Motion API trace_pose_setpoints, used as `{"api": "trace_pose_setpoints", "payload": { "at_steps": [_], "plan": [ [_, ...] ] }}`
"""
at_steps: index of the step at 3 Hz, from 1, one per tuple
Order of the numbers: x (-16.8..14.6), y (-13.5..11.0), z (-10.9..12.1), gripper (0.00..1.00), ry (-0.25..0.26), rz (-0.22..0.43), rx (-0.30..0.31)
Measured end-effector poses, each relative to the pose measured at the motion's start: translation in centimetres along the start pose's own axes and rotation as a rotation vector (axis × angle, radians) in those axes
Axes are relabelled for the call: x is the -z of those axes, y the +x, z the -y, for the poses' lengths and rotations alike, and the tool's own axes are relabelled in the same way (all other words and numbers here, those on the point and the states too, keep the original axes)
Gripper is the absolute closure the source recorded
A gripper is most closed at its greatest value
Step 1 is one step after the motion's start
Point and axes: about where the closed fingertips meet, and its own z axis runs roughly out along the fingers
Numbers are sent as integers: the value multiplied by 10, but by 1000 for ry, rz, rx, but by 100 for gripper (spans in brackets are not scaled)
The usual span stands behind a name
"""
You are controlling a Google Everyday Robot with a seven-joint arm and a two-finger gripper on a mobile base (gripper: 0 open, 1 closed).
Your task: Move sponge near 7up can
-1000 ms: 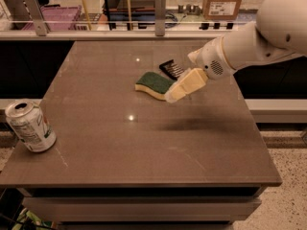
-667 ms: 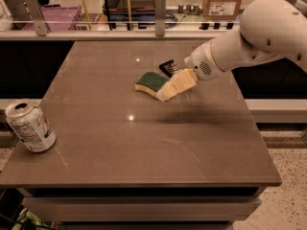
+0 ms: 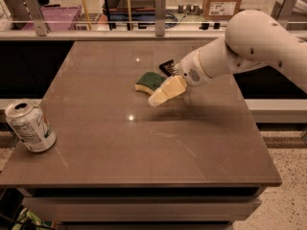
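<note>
The sponge, dark green on top with pale yellow foam below, lies on the brown table a little behind its middle. My gripper reaches in from the right on the white arm; its cream tip hangs just in front of and to the right of the sponge, close above the table. The 7up can, silver-white with green markings, stands upright near the table's front left corner, far from the sponge.
A small black packet with silver stripes lies just behind the sponge, partly hidden by my wrist. A railing runs along the table's far edge, with boxes and a purple crate behind it.
My gripper has moved left and a little down, from right of the sponge to its front right edge. The sponge and the can have not moved.
</note>
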Motion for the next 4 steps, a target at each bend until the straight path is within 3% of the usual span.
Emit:
{"api": "trace_pose_setpoints", "payload": {
  "at_steps": [2,4],
  "plan": [
    [-34,9,-13,0,-27,10,4],
    [-37,8,-16,43,-32,9,7]
  ]
}}
